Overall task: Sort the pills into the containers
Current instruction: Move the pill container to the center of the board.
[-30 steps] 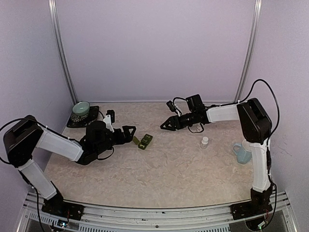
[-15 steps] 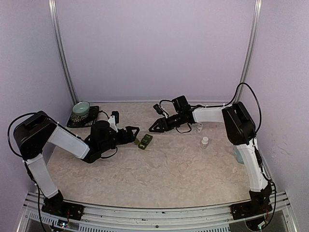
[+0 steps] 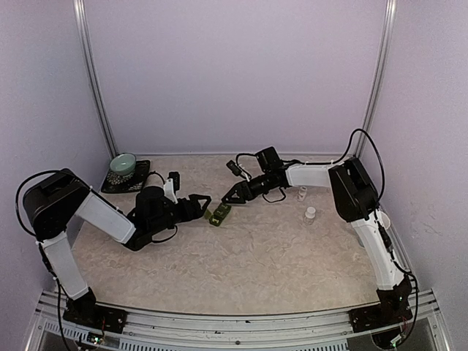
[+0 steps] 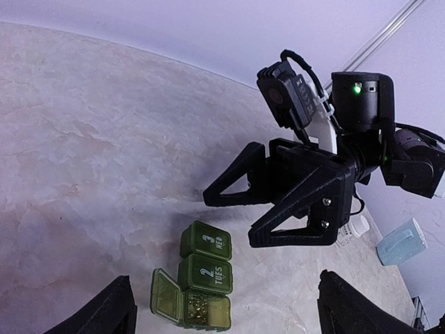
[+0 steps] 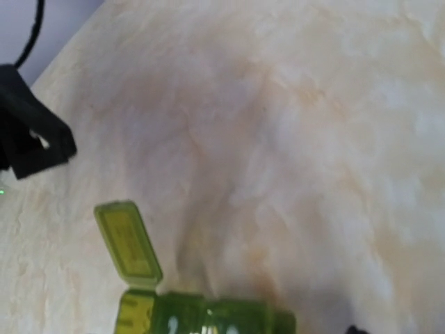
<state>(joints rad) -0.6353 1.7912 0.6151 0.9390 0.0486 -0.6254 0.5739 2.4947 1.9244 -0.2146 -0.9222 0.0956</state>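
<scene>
The dark green container strip (image 3: 220, 213) lies mid-table between both grippers. In the left wrist view the container strip (image 4: 206, 273) shows closed lids marked 3 WED and 2 TUES. Its nearest compartment (image 4: 203, 311) is open, with small pills inside and its lid (image 4: 165, 296) flipped to the left. My left gripper (image 3: 199, 204) is open just left of the strip, its fingers (image 4: 115, 308) wide on either side of it. My right gripper (image 3: 232, 197) is open and empty just beyond the strip's far end, also seen in the left wrist view (image 4: 229, 219). The blurred strip (image 5: 201, 316) sits at the bottom of the right wrist view.
Two small white pill bottles (image 3: 302, 193) (image 3: 310, 215) stand right of the strip. A pale green bowl (image 3: 123, 164) sits on a dark tray at the back left. A pale blue mug (image 4: 402, 242) stands at the right, by the right arm.
My right arm has swung left, bringing its open gripper from mid-right to the strip's far end. My left gripper has edged slightly closer to the strip.
</scene>
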